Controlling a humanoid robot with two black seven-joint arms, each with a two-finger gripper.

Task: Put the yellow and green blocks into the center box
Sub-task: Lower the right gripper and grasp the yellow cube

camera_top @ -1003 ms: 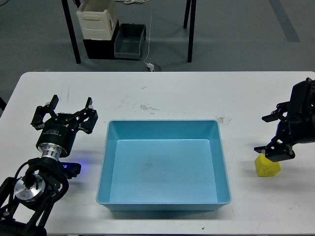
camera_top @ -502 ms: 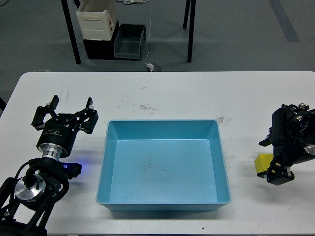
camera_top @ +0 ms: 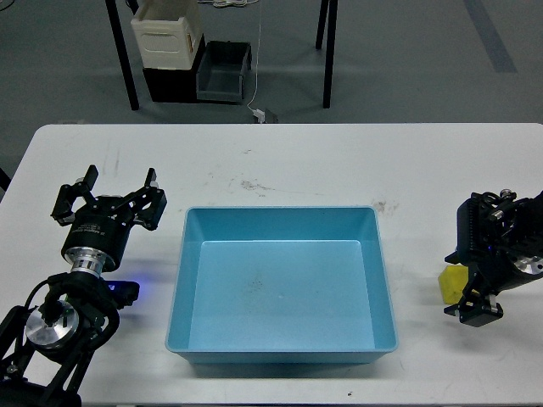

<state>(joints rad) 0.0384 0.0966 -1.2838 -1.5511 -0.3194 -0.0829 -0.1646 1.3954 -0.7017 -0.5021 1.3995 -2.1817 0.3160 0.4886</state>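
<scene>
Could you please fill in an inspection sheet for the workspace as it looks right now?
Surface: white table, scuffed.
Job's things: empty blue box at centre; yellow block to its right, partly hidden; green block not seen.
Clutter: nothing seen.
Grippers: left gripper open, holding nothing; right gripper over the yellow block, grasp unclear.
Cables: white cord on the floor behind.
Surroundings: cream crate, dark bin.

White table, scuffed near centre. Carries blue box mid-table, yellow block well right of it.
</scene>
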